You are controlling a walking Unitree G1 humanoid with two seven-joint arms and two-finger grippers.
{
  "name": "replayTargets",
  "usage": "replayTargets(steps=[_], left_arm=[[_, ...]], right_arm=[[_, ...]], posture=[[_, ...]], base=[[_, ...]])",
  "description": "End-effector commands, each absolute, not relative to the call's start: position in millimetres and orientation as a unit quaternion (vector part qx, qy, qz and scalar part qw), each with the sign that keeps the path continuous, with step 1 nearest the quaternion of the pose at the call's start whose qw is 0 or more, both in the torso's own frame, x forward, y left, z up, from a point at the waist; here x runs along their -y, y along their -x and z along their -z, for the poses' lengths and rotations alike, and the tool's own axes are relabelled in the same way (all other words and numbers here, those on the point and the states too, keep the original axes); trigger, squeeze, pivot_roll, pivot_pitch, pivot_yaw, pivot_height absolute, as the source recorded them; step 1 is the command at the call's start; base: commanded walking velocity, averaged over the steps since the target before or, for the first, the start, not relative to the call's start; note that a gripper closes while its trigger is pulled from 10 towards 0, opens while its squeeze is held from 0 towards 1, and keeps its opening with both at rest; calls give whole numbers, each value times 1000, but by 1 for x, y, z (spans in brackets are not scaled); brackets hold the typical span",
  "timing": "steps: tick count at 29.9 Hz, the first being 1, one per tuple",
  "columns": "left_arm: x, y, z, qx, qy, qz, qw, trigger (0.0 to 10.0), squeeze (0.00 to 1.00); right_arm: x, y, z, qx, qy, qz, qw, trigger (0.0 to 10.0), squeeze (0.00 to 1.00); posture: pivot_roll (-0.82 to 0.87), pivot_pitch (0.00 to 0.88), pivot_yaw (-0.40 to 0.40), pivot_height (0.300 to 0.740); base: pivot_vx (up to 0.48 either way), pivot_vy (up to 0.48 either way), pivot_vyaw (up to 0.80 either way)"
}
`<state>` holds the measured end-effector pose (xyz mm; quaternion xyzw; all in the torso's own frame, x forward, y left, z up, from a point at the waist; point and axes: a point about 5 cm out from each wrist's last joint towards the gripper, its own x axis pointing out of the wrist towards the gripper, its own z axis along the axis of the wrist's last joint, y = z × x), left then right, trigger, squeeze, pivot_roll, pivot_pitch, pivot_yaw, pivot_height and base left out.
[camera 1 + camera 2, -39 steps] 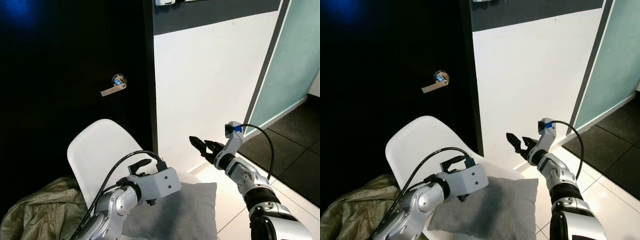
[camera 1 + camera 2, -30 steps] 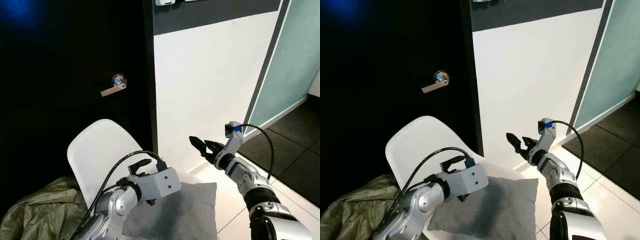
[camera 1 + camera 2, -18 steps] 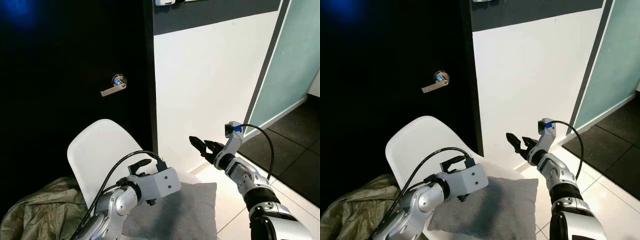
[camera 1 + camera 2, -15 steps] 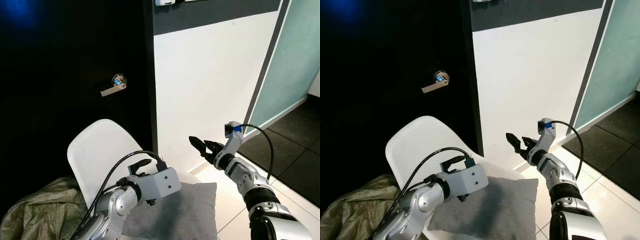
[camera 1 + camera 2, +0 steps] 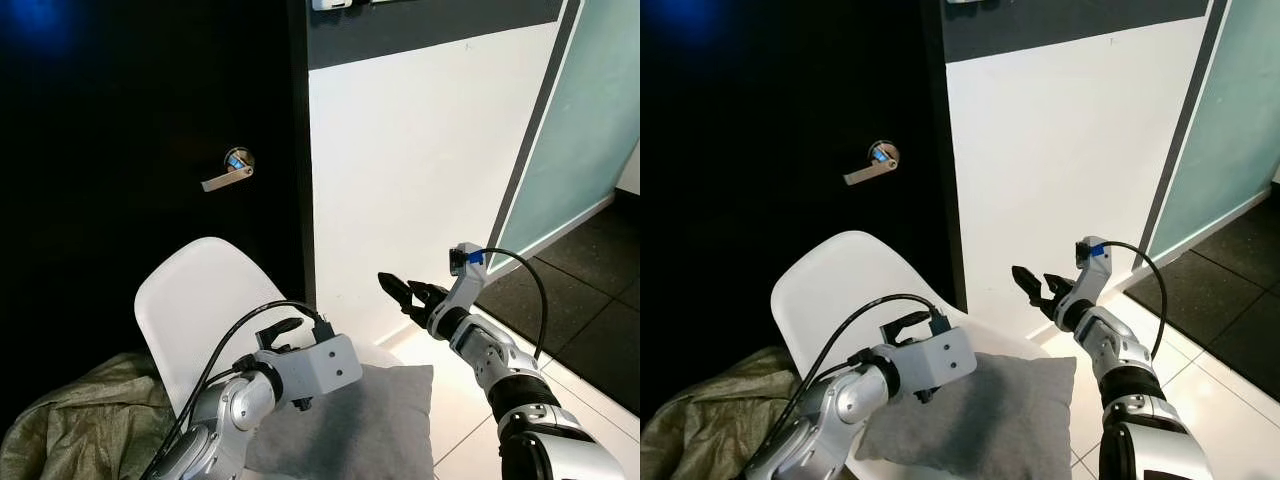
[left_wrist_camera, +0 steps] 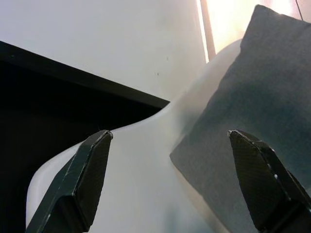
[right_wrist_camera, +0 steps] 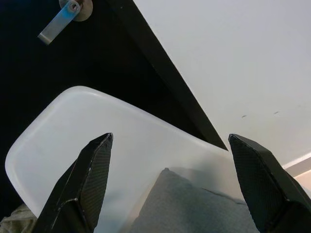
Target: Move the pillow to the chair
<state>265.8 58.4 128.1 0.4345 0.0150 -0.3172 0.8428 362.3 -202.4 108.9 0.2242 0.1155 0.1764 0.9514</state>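
Head eyes: look forward and down at chair (image 5: 195, 300)
Wrists: close, both share pillow (image 6: 262, 97) and chair back

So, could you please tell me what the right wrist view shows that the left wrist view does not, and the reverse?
Right wrist view alone: the silver lever door handle on the black door, and the whole curved top of the white plastic chair back. Left wrist view alone: a bright strip of floor beyond the seat. Both share the grey fabric pillow lying on the chair, the white wall, and an open tool, left and right, clear of the pillow.
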Motion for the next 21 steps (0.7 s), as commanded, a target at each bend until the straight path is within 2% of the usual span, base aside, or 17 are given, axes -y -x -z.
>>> replayTargets(steps=[1, 12, 13, 16, 21], left_arm=[[-59, -268, -126, -25, -439, 317, 840, 10000, 0], [-52, -270, -124, -14, -448, 320, 835, 10000, 0], [-52, -272, -126, -13, -442, 316, 839, 10000, 0], [-65, -275, -130, -32, -371, 283, 884, 10000, 0], [-70, -275, -132, -32, -350, 271, 896, 10000, 0]], right_arm=[[200, -362, -106, -128, -220, -177, 951, 10000, 0], [200, -350, -76, -182, -167, -144, 958, 10000, 0], [199, -348, -72, -189, -155, -138, 960, 10000, 0], [201, -345, -66, -198, -137, -127, 962, 10000, 0], [203, -344, -65, -200, -136, -125, 962, 10000, 0]], posture=[[-129, 22, -22, 734], [-116, 0, -33, 734], [-116, 0, -33, 734], [-135, 0, -31, 734], [-141, 0, -25, 734]], base=[[0, 0, 0], [0, 0, 0], [0, 0, 0], [0, 0, 0], [0, 0, 0]])
